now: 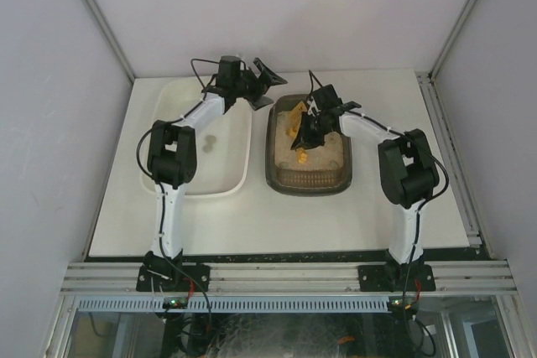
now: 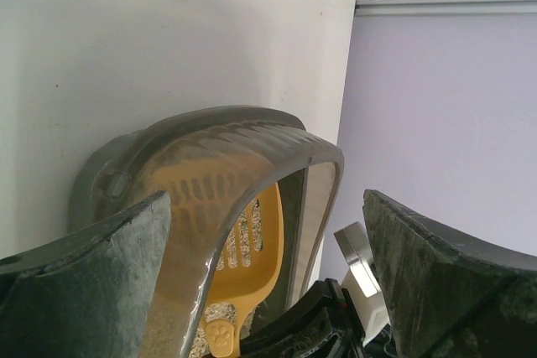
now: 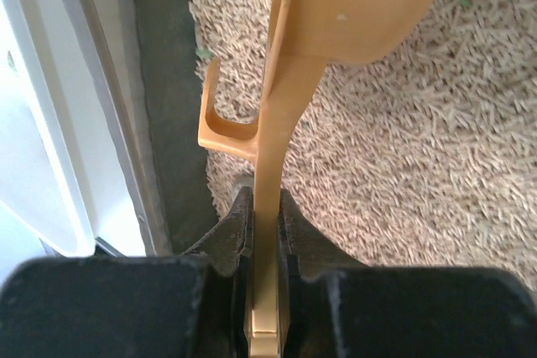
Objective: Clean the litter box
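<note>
1. Right gripper (image 3: 267,215) is clamping the scoop (image 3: 352,6) by its handle, over the litter (image 3: 419,165).
2. Left gripper (image 1: 266,85) is gaping wide, holding nothing, hovering at the box's (image 1: 277,180) far-left corner.
3. Box is sitting just beside the tub (image 1: 243,169); scooping looks barely begun, with sifting and dumping left.
</note>
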`<state>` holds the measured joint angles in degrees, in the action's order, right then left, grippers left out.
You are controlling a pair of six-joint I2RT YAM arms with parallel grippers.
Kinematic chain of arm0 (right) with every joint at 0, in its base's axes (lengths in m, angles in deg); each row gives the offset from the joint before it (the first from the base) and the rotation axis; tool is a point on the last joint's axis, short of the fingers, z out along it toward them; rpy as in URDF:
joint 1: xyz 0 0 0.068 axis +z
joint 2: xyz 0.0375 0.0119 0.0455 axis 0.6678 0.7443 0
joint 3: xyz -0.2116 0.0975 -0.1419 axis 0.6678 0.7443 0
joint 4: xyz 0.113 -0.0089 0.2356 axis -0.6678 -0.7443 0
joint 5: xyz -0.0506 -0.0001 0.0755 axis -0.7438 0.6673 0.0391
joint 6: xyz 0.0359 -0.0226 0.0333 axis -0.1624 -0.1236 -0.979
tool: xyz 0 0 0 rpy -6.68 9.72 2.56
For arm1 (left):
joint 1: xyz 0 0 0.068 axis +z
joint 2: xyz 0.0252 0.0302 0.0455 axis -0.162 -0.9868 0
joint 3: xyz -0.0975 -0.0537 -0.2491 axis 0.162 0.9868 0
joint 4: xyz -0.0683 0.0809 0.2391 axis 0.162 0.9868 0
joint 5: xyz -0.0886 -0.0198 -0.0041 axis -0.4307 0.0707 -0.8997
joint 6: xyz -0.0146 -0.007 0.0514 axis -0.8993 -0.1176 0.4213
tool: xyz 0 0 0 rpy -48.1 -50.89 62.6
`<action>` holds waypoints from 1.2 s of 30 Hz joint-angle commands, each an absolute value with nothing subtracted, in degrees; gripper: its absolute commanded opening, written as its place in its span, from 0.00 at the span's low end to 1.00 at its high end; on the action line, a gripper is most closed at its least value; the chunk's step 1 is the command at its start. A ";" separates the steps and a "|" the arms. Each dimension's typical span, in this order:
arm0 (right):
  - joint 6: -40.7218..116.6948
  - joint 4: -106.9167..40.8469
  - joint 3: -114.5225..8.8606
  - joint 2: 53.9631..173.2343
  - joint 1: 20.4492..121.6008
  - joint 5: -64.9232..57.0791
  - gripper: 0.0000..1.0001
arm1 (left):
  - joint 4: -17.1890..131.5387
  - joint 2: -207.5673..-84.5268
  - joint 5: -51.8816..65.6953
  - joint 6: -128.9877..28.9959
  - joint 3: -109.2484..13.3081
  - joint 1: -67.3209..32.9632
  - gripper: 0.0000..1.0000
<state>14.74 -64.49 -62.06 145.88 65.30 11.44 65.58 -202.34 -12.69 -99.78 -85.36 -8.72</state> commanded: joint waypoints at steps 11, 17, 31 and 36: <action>10.16 -55.56 -67.52 153.11 68.85 20.90 0.00 | 62.75 -200.95 -14.36 -98.52 -87.10 -9.05 1.00; 3.39 -38.97 -57.24 150.65 66.67 30.65 0.00 | 63.32 -200.02 -16.58 -97.64 -86.17 -8.70 1.00; -8.91 -10.06 -38.90 144.76 60.36 35.12 0.00 | 62.44 -197.60 -17.12 -96.37 -82.93 -7.93 1.00; -4.51 -20.33 -38.91 139.31 60.25 33.63 0.00 | 62.45 -195.81 -17.18 -95.49 -81.07 -7.60 1.00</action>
<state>-7.03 -16.89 -38.63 146.84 60.68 33.47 64.08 -201.29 -15.36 -97.38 -83.00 -7.94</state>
